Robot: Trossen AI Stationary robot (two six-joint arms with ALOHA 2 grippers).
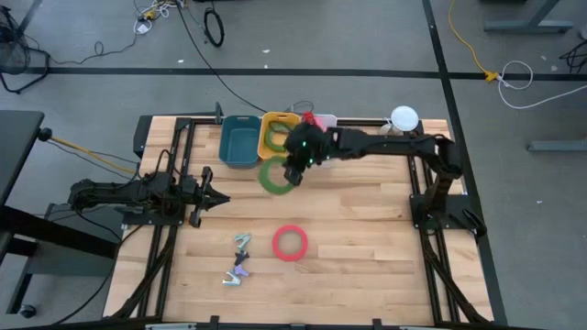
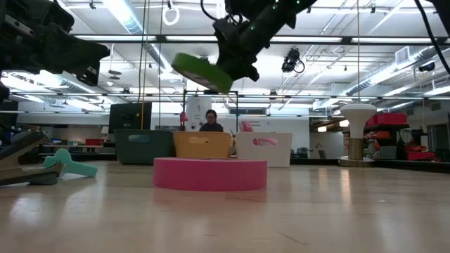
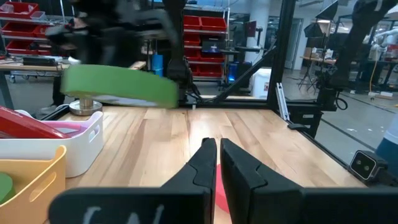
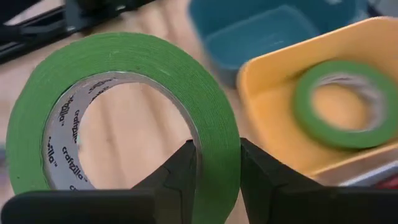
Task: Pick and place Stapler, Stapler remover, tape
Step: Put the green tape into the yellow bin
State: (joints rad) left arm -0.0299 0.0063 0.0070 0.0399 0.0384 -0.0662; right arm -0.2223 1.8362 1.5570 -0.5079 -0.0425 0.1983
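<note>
A green tape roll [image 1: 273,175] hangs in the air in front of the bins, held by my right gripper [image 1: 295,165]. It shows as a tilted ring in the low view [image 2: 202,72] and fills the right wrist view [image 4: 124,112]. A second green roll [image 4: 344,102] lies flat in the yellow bin [image 1: 278,134]. A pink-red roll [image 1: 290,242] lies flat on the table near the front. Small stapler tools [image 1: 241,242] [image 1: 236,273] lie to its left. My left gripper [image 1: 207,195] waits shut at the table's left [image 3: 216,158]. My right gripper pinches the green roll's ring wall [image 4: 217,140], one finger [image 4: 180,171] inside the centre hole and the other [image 4: 264,171] outside. It comes slanting down from the table's right. The roll is lifted clear and tilted [image 2: 202,72], sticking out to the gripper's left.
Along the far edge stand a blue bin [image 1: 240,142], the yellow bin and a white bin [image 1: 323,120] with red things in it. A white lamp-like thing [image 1: 404,117] stands far right. A person [image 2: 209,121] sits beyond the table. Bare wood lies between the pink-red roll and the bins.
</note>
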